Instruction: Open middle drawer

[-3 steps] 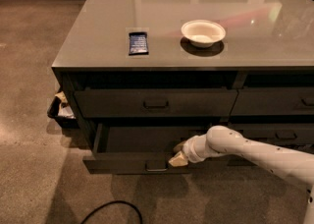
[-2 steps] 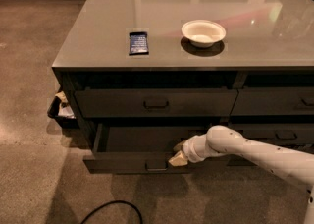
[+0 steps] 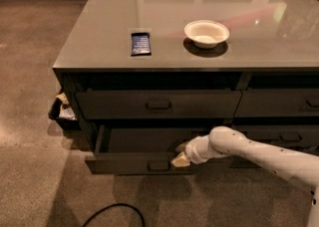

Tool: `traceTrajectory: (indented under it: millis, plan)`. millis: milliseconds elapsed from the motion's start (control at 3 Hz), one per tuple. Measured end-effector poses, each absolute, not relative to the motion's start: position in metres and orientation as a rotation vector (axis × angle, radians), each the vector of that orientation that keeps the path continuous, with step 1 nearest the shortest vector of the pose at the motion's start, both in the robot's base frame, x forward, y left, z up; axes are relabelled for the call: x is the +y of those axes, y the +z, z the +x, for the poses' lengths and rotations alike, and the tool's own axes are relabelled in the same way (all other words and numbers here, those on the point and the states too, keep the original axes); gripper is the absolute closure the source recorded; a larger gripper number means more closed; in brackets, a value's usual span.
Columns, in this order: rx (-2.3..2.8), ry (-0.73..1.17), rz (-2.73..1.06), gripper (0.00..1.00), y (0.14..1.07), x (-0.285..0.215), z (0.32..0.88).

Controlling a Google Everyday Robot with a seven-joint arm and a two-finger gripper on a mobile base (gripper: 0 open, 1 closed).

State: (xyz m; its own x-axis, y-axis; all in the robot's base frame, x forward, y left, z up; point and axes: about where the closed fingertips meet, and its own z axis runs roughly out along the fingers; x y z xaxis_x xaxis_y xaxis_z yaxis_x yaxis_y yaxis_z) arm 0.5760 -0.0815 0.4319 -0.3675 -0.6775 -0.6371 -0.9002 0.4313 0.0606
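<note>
The middle drawer (image 3: 124, 164) is a wide dark charcoal drawer, pulled partly out of the cabinet low in the camera view. Its small loop handle (image 3: 158, 166) sits at the centre of the front. Its inside (image 3: 144, 140) lies in shadow. My gripper (image 3: 180, 159), with tan tips on a white arm (image 3: 249, 154) coming from the right, is at the drawer's front top edge, just right of the handle. The closed drawer above (image 3: 114, 104) has a like handle (image 3: 158, 105).
On the grey countertop (image 3: 99, 12) lie a dark blue packet (image 3: 140, 43) and a white bowl (image 3: 206, 33). More closed drawers (image 3: 284, 102) stand at the right. A small bin (image 3: 62, 111) sits at the cabinet's left side. A black cable (image 3: 114, 212) lies on the floor in front.
</note>
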Motion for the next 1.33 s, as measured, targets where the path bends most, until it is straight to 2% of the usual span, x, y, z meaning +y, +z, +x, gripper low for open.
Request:
traceTrajectory:
  millis: [667,1000,1333]
  plan:
    - [2.17,0.536,-1.377,1.0,0.434,-0.09,0.561]
    - [2.182,0.525,-1.402,0.81,0.436,-0.091,0.551]
    - [2.198,0.516,-1.43,0.58,0.437,-0.092,0.54]
